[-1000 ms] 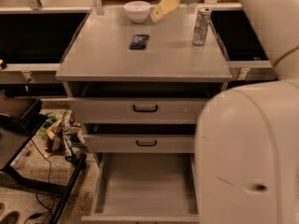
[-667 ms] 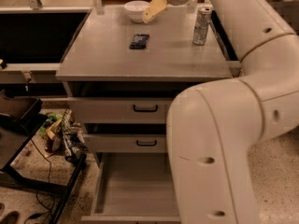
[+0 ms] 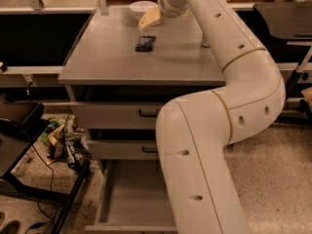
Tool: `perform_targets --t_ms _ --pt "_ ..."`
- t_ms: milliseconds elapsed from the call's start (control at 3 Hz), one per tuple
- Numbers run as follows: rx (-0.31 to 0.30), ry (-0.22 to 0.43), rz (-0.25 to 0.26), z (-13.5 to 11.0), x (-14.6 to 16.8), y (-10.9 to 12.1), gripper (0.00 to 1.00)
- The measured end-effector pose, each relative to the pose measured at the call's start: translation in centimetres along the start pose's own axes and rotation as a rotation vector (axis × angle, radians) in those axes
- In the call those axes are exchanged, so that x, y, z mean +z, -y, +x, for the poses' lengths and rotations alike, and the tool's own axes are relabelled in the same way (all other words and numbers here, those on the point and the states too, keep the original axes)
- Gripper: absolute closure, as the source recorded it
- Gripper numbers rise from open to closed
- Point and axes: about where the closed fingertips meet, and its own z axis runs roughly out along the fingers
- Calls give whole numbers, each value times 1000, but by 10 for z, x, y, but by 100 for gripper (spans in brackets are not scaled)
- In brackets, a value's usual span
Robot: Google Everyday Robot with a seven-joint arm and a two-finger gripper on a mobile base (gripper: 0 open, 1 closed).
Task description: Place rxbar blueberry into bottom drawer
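Note:
The rxbar blueberry lies flat on the grey cabinet top, a dark wrapper a little left of centre. My gripper hangs above the far part of the top, just behind the bar and apart from it, with its yellowish fingers pointing down-left. The bottom drawer is pulled out below the two upper drawers, its grey floor bare; my arm hides its right part.
A white bowl stands at the back of the top, right behind the gripper. My large cream arm covers the cabinet's right side. Clutter and a black stand sit on the floor to the left.
My arm has swung left and farther from the camera, and the gripper has moved left and down toward the bar. The silver can is now hidden behind the arm.

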Motion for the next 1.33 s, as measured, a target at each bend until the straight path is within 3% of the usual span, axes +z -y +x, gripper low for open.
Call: perform_targets --t_ms 333,1000,1333 --pt "66 -10 13 6 27 3 0" --pt "131 -30 104 17 64 19 0" --pt "135 -28 101 16 79 13 0"
